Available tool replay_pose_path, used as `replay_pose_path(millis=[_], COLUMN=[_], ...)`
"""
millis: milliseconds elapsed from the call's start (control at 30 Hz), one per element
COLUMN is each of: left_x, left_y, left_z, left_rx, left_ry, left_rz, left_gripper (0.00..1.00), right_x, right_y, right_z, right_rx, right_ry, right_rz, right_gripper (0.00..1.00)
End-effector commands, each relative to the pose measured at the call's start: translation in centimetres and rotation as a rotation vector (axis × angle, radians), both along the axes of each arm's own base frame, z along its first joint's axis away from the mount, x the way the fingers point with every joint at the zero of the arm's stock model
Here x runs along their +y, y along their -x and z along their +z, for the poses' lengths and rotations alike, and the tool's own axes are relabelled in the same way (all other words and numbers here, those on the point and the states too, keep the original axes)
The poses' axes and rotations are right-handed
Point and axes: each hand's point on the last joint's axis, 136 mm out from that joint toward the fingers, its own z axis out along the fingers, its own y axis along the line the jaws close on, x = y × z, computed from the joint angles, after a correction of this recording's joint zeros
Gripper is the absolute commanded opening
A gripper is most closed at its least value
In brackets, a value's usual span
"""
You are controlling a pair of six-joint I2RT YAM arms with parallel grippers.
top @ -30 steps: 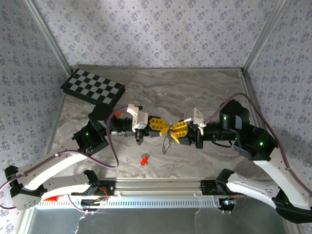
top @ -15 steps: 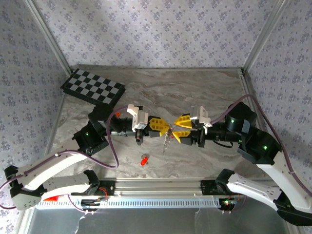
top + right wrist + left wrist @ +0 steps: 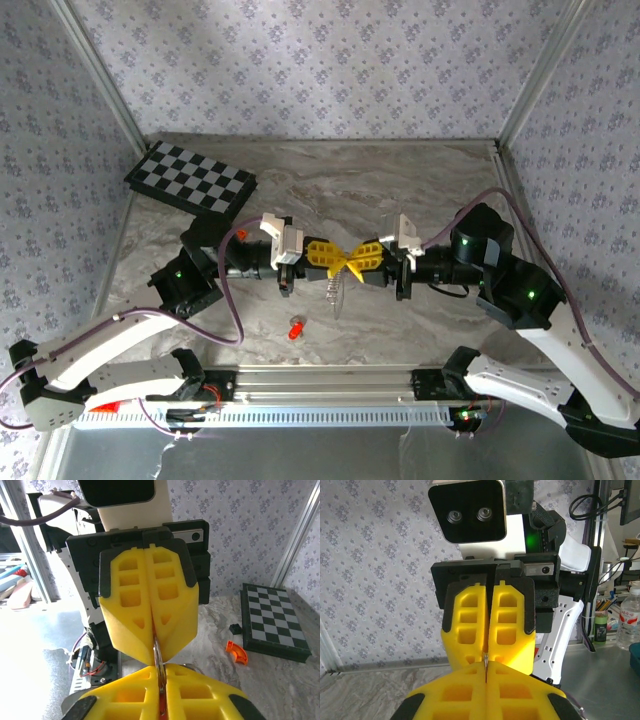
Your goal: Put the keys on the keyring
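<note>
Left gripper (image 3: 342, 262) is seen in the middle of the top view, with its yellow fingers pressed tight together. It is met tip to tip by the right gripper (image 3: 356, 264), and those fingers are squeezed closed too. The keyring (image 3: 335, 290) is pinched where the two tips meet. Most of it is left hanging just below them, above the table (image 3: 420, 190).

In the right wrist view, a thin silver curve of the keyring (image 3: 158, 661) is seen low in the middle. It comes out of the left gripper (image 3: 153, 652) and goes down into the right gripper (image 3: 161, 680). A tiny red line is also seen deep between the right fingers. Whether that is a key cannot be told. In the left wrist view, only a thin silver sliver (image 3: 485, 669) is shown between the two sets of tips.

One red key (image 3: 294, 328) is seen lying on the table in the lower middle of the top view, well apart from both grippers.

The step in hand looks like getting a good hold on the keyring, so the red key is not yet on it. Next, the keyring should be held firm by one gripper while it is let go by the other. Then the red key must be picked up and its hole slid onto the ring. Great care is called for, because both things are very small.
</note>
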Motion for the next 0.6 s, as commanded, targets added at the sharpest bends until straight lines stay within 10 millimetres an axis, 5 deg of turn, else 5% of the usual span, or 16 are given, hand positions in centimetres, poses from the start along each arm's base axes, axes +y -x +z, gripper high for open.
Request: replay_pose_path(millis=[0,267,433,567], left_x=[0.6,0.7,1.3,1.8], left_y=[0.6,-0.9,-2.5,-3.1], left_z=[1.7,0.5,-1.3,-2.8], left_rx=[-0.043,-0.052,-0.085,-0.109], left_ry=[0.045,-0.049,-0.228,-0.363], left_rz=[-0.012,0.085,0.184,0.215], left_gripper=[0.00,0.01,0.22,0.24], right_x=[-0.2,-0.6,-1.2,-1.2], right_y=[-0.2,-0.6,-1.5,-2.3], right_z=[0.9,0.5,-0.8,-2.1], right_rx=[-0.025,-0.017,-0.018,-0.021], right_ry=[-0.028,0.006,0.124,0.230], right_rz=[-0.011,-0.051,-0.099,-0.124], right_gripper=[0.03,0.00,0.00,0.00])
